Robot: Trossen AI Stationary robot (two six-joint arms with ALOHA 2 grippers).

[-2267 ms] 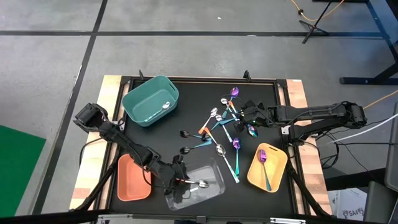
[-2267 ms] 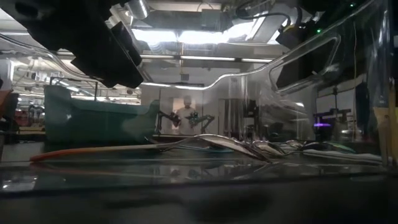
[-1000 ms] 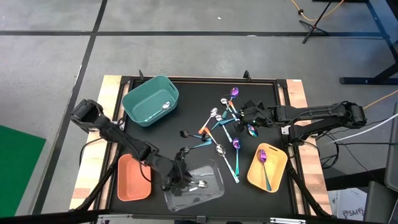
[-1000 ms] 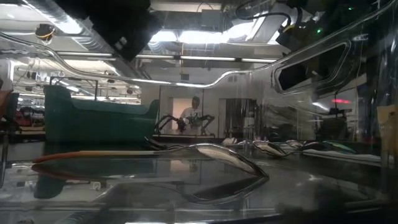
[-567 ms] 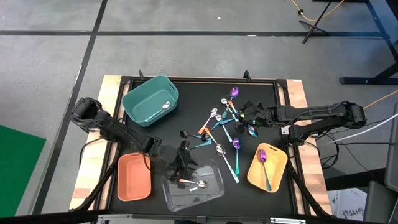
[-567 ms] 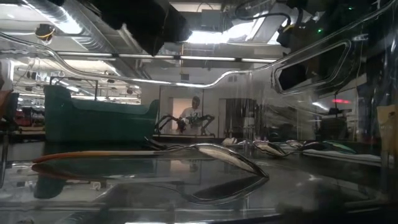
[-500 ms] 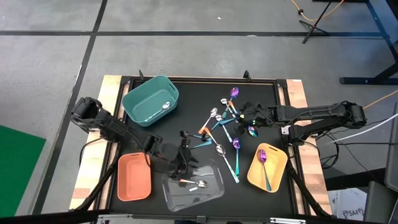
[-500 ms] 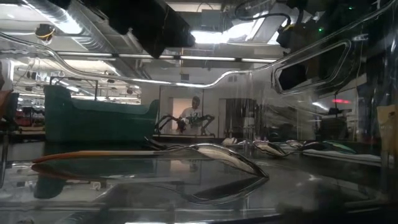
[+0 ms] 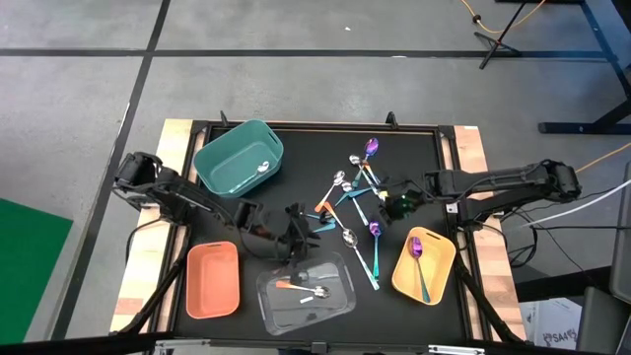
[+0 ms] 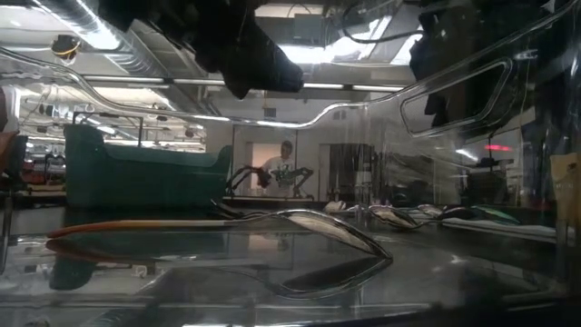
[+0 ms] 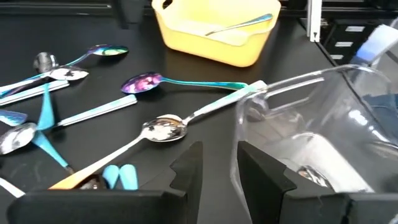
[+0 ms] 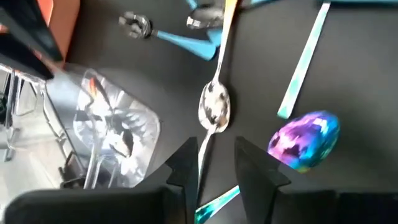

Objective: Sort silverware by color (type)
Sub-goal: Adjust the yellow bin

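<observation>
The silverware lies as a loose heap of spoons in the middle of the black table. My left gripper hovers open just beyond the clear bin's far edge. Its fingers have nothing between them, and a silver spoon lies ahead of them. My right gripper stands open over the heap's right side. It points down at a silver spoon and a purple-bowled spoon. An orange-handled spoon lies flat in the clear bin.
A teal bin at the far left holds a silver spoon. A salmon bin sits at the near left. A yellow bin at the near right holds a purple-bowled spoon. A person stands far behind the table.
My left gripper has swung from above the clear bin toward the table's far and right side, to the bin's far edge near the heap. My right gripper has turned at the wrist and shifted slightly toward the near edge. The spoons in the clear bin have stayed put.
</observation>
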